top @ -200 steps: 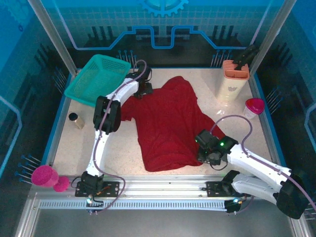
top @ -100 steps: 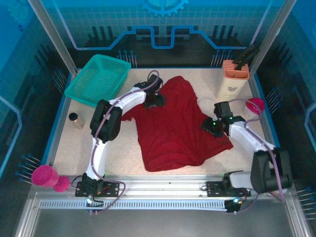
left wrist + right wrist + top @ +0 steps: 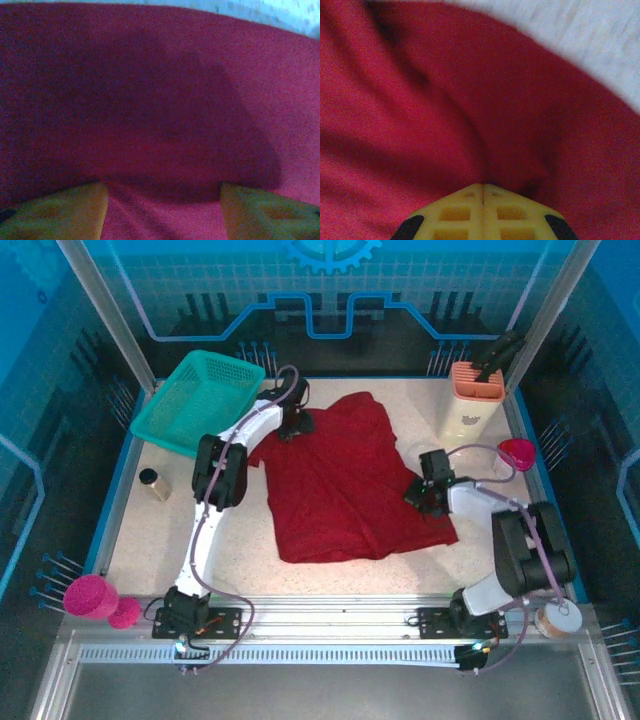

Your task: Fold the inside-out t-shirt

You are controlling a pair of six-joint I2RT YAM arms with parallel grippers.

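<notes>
The inside-out t-shirt (image 3: 345,485), dark red, lies spread on the table's middle, and its cloth (image 3: 160,100) (image 3: 420,100) shows in both wrist views. My left gripper (image 3: 293,425) (image 3: 162,215) sits at the shirt's far left corner. It is open, its fingers (image 3: 55,212) wide apart with cloth lying between them. At the shirt's right edge, my right gripper (image 3: 427,495) (image 3: 483,189) has its yellow fingertips pressed together. The cloth creases run into its tip, so it is shut on a pinch of the shirt.
A teal basket (image 3: 195,400) stands at the far left, just beyond the left gripper. An orange holder (image 3: 475,395) and a pink-lidded cup (image 3: 515,455) stand at the right. A small dark jar (image 3: 152,483) is on the left. Speckled table (image 3: 250,540) is bare in front of the shirt.
The right gripper has closed on the shirt's right edge. The left gripper moved back left to the far corner. The shirt's near hem has drawn up and straightened.
</notes>
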